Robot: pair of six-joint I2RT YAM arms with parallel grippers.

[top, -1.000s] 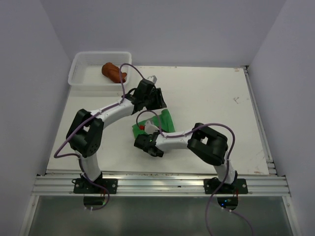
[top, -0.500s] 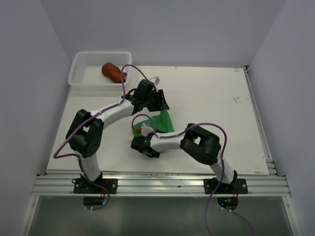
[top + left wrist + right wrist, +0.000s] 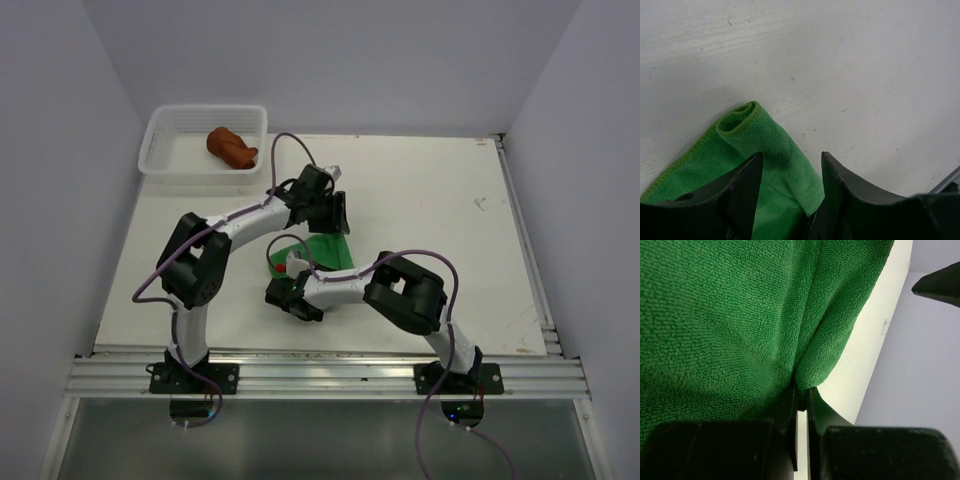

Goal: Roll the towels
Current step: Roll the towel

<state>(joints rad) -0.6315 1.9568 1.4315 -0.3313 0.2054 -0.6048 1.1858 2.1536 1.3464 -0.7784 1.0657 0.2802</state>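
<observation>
The bright green towel lies on the white table between both arms. Its far edge is curled into a loose roll. My left gripper is over that far end, and in its wrist view its jaws stand open with the rolled edge lying between them. My right gripper is at the towel's near right corner, and in its wrist view it is shut on a fold of the green cloth. The rust-brown towel lies bunched in the white basket.
The white mesh basket stands at the table's far left corner. Grey walls close in the table on the left, back and right. A metal rail runs along the near edge.
My left arm has swung right and its gripper now sits over the towel's far edge. My right gripper has stayed almost in place while holding the towel's near corner.
</observation>
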